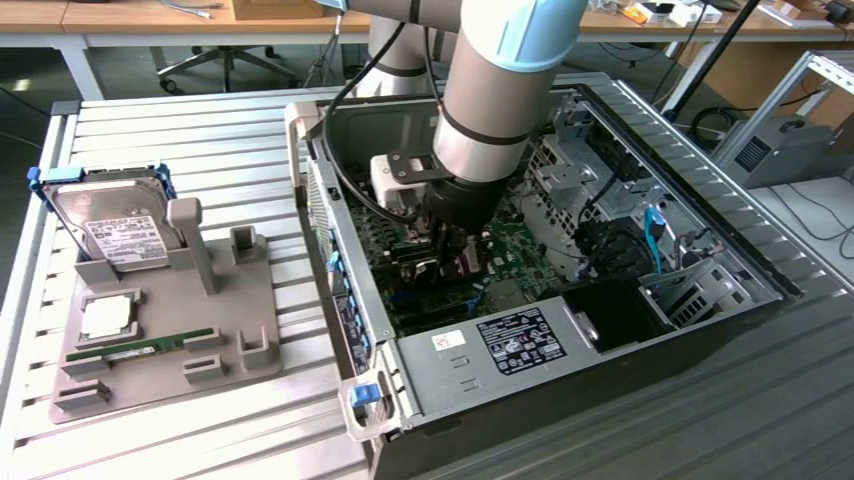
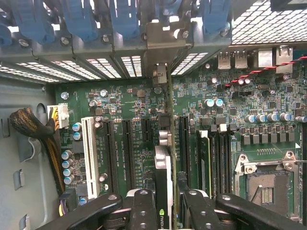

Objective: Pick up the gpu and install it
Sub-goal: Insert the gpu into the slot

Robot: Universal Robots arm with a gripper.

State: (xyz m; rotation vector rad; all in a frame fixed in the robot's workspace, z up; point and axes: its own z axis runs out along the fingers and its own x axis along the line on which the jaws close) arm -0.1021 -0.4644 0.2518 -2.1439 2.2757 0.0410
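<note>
Gripping the gpu (image 2: 163, 172) edge-on, end effector (image 2: 168, 199) over the motherboard (image 2: 129, 103), its face hidden.

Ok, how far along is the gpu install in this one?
Done: the gpu is off the grey tray and inside the open case. In hand: the jaws grip it edge-on, low over the motherboard, running along the expansion slots. Left: the jaws have not let go, and whether the card is fully down in a slot cannot be told.
</note>
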